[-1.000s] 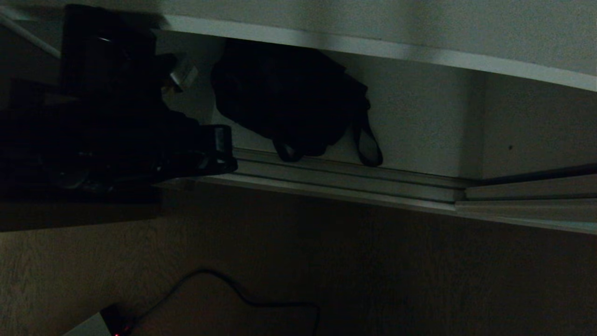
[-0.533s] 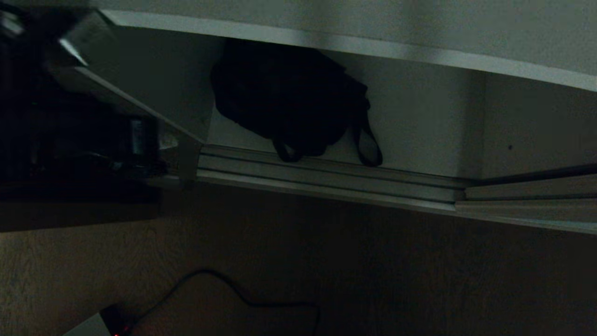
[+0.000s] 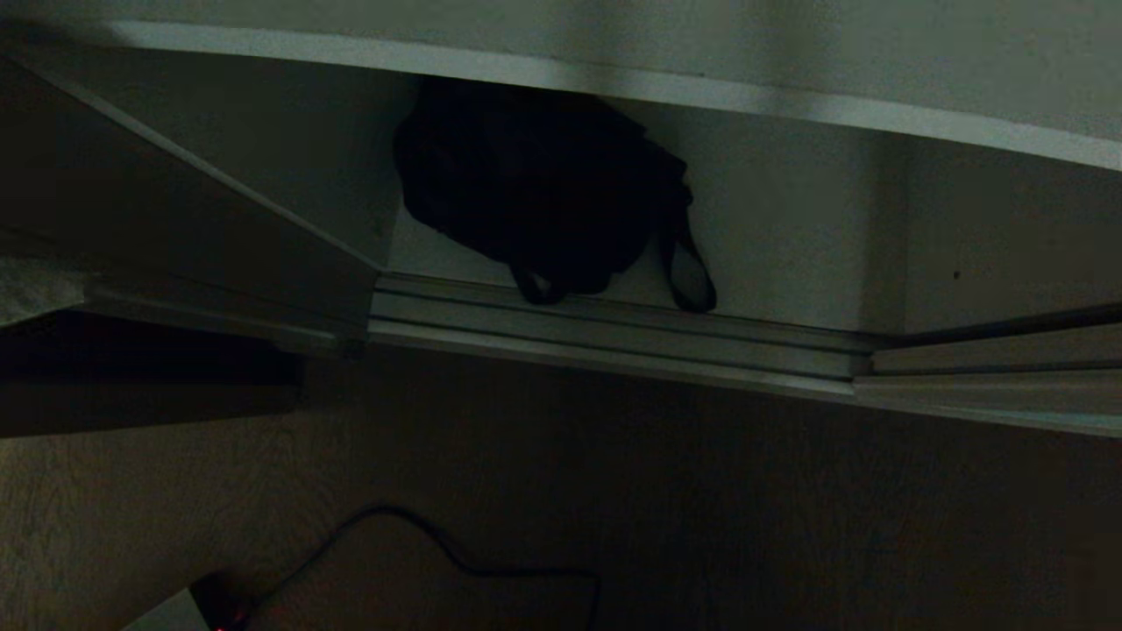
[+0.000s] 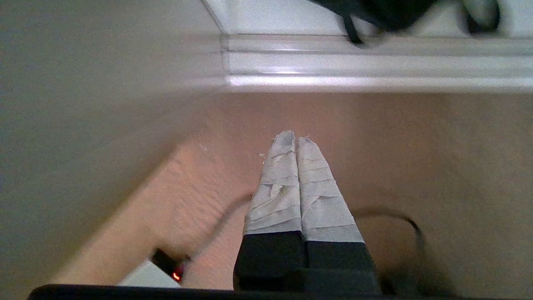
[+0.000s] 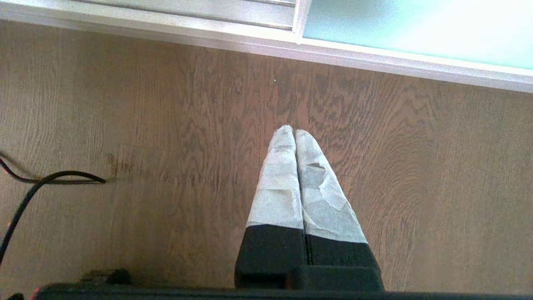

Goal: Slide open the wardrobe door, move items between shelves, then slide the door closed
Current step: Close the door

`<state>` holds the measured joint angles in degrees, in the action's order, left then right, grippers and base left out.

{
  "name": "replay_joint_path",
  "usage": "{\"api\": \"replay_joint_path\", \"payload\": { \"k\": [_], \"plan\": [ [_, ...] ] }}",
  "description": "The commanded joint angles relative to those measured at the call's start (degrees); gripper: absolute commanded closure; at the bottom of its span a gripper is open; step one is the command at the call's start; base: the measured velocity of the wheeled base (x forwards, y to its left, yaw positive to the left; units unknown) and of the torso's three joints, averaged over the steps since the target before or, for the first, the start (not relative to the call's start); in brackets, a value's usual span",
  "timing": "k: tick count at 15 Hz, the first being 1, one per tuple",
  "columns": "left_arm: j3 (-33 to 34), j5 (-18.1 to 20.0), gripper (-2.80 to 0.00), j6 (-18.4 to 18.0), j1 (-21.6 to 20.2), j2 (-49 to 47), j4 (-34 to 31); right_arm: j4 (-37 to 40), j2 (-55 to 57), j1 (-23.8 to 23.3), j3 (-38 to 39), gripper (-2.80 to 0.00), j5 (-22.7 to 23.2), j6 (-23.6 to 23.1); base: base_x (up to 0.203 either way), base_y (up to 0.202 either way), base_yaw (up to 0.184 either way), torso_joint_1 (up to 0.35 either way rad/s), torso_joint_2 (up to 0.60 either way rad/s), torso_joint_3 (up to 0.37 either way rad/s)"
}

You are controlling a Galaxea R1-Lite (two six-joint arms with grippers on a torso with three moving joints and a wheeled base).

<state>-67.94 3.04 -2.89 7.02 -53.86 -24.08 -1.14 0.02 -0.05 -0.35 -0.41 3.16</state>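
A soft black bag [image 3: 543, 193] with a strap loop [image 3: 688, 280] lies on the lower pale board [image 3: 789, 245], under the light front edge of the shelf [image 3: 614, 83] above. In the left wrist view the bag [image 4: 383, 10] shows only partly, beyond the silver floor track [image 4: 333, 62]. My left gripper [image 4: 295, 139] is shut and empty, low over the wooden floor in front of the track. My right gripper [image 5: 293, 131] is shut, empty and parked above the floor. Beyond it stands the frosted teal sliding door [image 5: 416, 33] in its silver frame. Only the pale tip of my left gripper shows in the head view.
A black cable [image 3: 456, 552] curls on the floor toward a white box with a red light [image 4: 177, 275]. A tall beige-grey panel [image 3: 219, 193] stands left of the opening.
My left arm, which filled the left of the head view a second ago, has drawn back almost out of that view. The bag has stayed where it was.
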Motion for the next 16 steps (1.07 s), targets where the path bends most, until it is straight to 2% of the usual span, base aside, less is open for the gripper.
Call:
{"api": "replay_joint_path", "payload": {
  "k": [1, 3, 4, 6, 7, 12, 16],
  "plan": [
    [0.0, 1.9, 0.0, -0.2, -2.2, 5.9, -4.5, 0.0, -0.1, 0.0, 0.0, 0.0, 0.0, 0.0, 0.0, 0.0, 0.0, 0.0, 0.0, 0.0],
    [-0.1, 3.5, 0.0, -0.6, -3.0, 7.9, -6.9, 0.0, -0.1, 0.0, 0.0, 0.0, 0.0, 0.0, 0.0, 0.0, 0.0, 0.0, 0.0, 0.0],
    [-0.2, 6.2, 0.0, -1.0, -5.1, 11.0, -9.4, 0.0, -0.1, 0.0, 0.0, 0.0, 0.0, 0.0, 0.0, 0.0, 0.0, 0.0, 0.0, 0.0],
    [-0.3, 14.3, 0.0, -2.0, -12.3, 16.4, -15.7, 0.0, -0.1, 0.0, 0.0, 0.0, 0.0, 0.0, 0.0, 0.0, 0.0, 0.0, 0.0, 0.0],
    [-0.5, 17.2, 0.0, -2.3, -14.2, 18.6, -19.0, 0.0, -0.1, 0.0, 0.0, 0.0, 0.0, 0.0, 0.0, 0.0, 0.0, 0.0, 0.0, 0.0],
    [-2.4, 19.7, 0.0, -2.7, -15.7, 26.1, -25.6, 0.0, -0.1, 0.0, 0.0, 0.0, 0.0, 0.0, 0.0, 0.0, 0.0, 0.0, 0.0, 0.0],
    [-0.4, 20.2, 0.0, -2.5, -21.1, 35.7, -26.0, 0.0, -0.1, 0.0, 0.0, 0.0, 0.0, 0.0, 0.0, 0.0, 0.0, 0.0, 0.0, 0.0]
  ]
}}
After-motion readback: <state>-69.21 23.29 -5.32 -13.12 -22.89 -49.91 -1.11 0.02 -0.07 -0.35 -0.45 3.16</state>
